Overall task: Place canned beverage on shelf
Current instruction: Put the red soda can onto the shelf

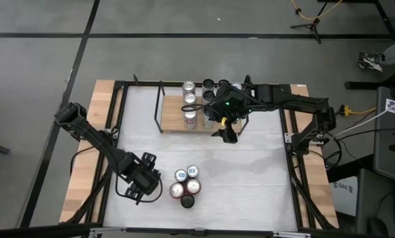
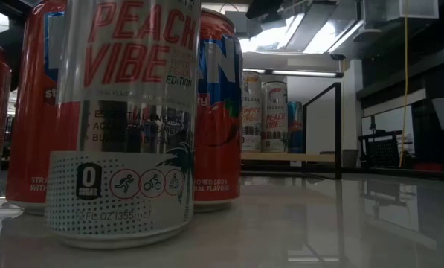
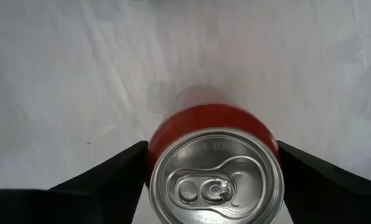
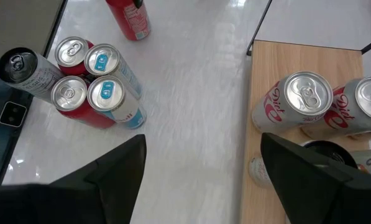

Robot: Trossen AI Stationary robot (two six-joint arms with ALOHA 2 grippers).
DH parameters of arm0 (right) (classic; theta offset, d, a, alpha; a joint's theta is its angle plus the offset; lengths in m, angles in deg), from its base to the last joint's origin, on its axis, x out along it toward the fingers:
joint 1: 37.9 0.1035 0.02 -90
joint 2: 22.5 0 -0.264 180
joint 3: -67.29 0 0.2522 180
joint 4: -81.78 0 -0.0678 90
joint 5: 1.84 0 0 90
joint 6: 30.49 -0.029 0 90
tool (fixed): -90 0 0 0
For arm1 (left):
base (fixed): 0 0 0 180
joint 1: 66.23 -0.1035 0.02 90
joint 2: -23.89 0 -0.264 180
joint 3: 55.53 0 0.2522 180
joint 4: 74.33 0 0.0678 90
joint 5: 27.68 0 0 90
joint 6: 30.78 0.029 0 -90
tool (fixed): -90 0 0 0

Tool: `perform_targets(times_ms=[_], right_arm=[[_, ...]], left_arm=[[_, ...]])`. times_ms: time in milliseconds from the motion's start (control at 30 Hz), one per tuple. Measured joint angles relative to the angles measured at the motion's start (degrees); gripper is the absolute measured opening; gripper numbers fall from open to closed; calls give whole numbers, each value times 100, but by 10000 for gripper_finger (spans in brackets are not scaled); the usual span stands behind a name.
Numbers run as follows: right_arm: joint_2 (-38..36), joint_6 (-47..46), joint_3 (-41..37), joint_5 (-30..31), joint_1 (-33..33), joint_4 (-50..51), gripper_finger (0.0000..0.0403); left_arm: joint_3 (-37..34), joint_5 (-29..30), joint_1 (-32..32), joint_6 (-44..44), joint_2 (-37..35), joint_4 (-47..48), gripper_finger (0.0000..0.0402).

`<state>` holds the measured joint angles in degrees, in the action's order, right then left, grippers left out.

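A red can (image 3: 213,134) stands upright on the white table (image 1: 250,178), left of a cluster of several cans (image 1: 186,186). My left gripper (image 1: 144,177) is over it, pointing straight down, a finger on each side; in the high view the gripper hides the can. The same red can (image 4: 130,22) shows apart from the cluster in the right wrist view. The light-wood shelf (image 1: 173,123) at the far middle carries several cans (image 1: 190,100). My right gripper (image 4: 201,171) hangs open above the shelf's near right end, holding nothing. My left gripper has the red can between its two fingers, one finger (image 3: 120,168) against each side of the can's wall (image 3: 155,144), below the rim. The fingers come from above, pointing down. The can stands upright with its base on the table.
The cluster (image 4: 86,74) holds red, blue-topped and black-topped cans; a silver Peach Vibe can (image 2: 125,119) fills the low view. Silver cans with red script (image 4: 300,102) stand on the shelf under my right gripper. Black rod uprights (image 1: 161,106) frame the shelf's ends.
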<state>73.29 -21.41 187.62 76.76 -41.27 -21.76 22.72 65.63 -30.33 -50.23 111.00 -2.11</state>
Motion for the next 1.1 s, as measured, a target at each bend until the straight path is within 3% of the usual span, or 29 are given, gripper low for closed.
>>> perform_targets(times_ms=[167, 567, 1100], right_arm=[[0, 0, 0, 0, 0, 0, 312], [0, 0, -2, 0, 0, 0, 312], [0, 4, -2, 0, 0, 0, 312]], left_arm=[[0, -51, -140, -1, -4, -4, 284], [76, -579, -761, 4, 4, 26, 283], [1384, -562, -2103, 440, 5, 890, 281]])
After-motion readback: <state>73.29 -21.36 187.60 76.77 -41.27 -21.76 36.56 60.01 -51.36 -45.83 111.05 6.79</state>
